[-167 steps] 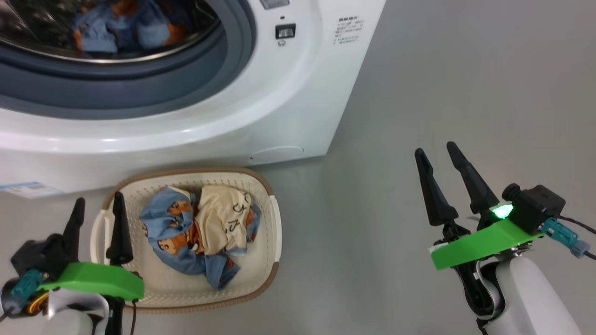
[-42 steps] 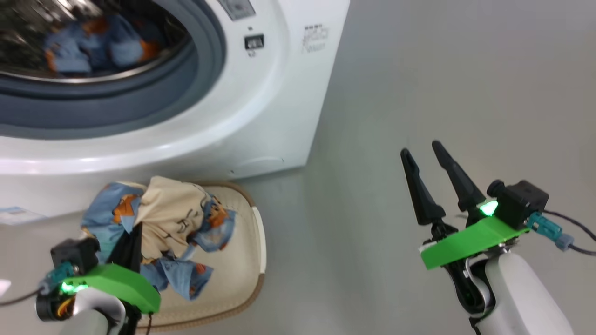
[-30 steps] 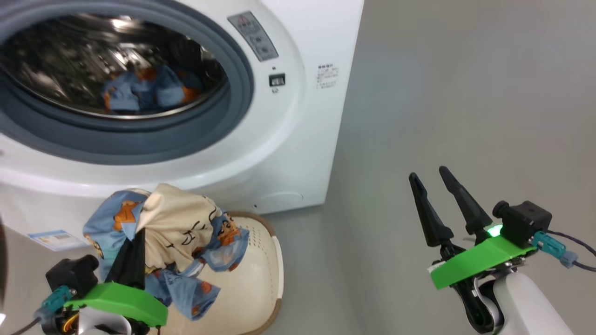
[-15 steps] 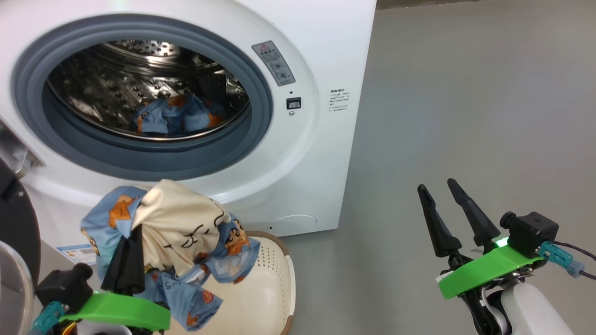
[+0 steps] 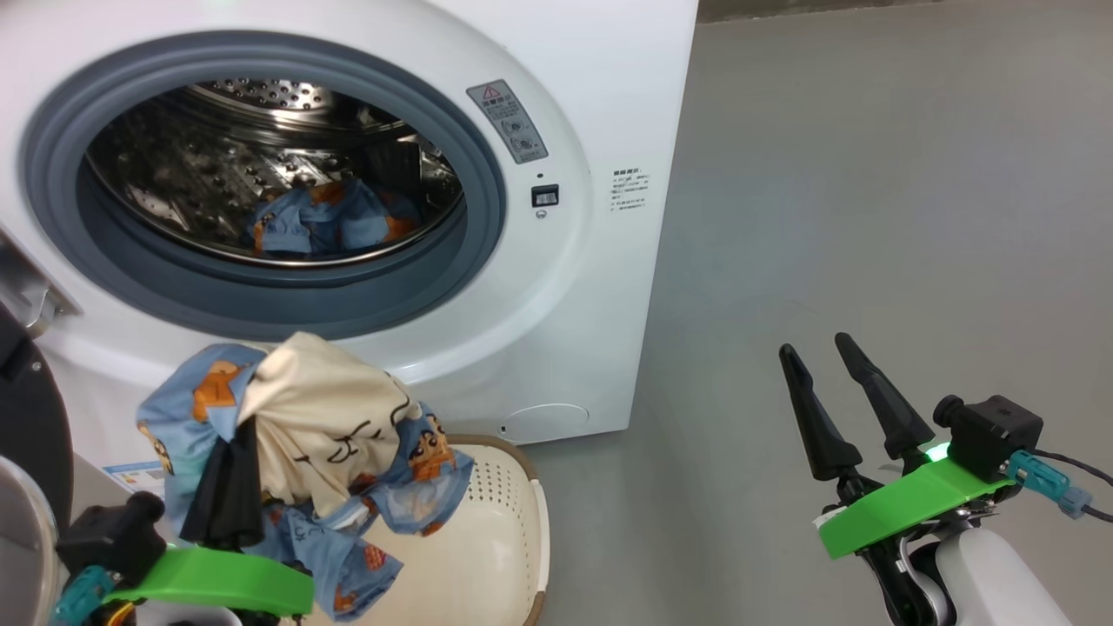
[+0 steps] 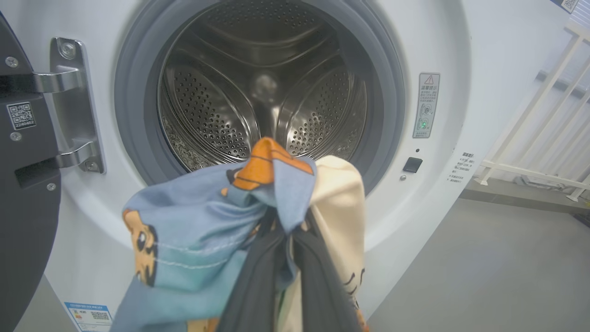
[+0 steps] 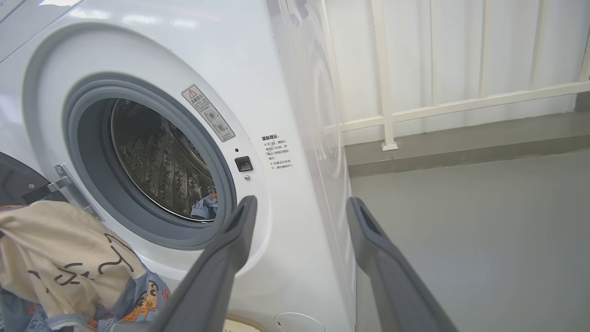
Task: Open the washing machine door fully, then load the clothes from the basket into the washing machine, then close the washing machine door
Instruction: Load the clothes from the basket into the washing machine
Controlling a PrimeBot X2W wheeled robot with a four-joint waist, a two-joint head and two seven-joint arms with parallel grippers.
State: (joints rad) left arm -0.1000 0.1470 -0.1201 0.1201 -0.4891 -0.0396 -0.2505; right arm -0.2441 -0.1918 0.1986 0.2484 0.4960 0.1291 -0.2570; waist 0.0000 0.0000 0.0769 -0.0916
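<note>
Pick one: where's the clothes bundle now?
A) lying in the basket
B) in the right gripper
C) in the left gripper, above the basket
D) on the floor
C: the left gripper is shut on the clothes, held above the basket; the right gripper is open and empty.

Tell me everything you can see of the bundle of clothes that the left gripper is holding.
The bundle of clothes is soft, crumpled fabric: light-blue garments printed with orange-brown cartoon bears, bunched with a cream-beige garment bearing dark markings. The left gripper is shut on it, its dark fingers pinching its middle, so loose flaps droop down. It hangs above the basket, in front of and below the open drum of the washing machine.
</note>
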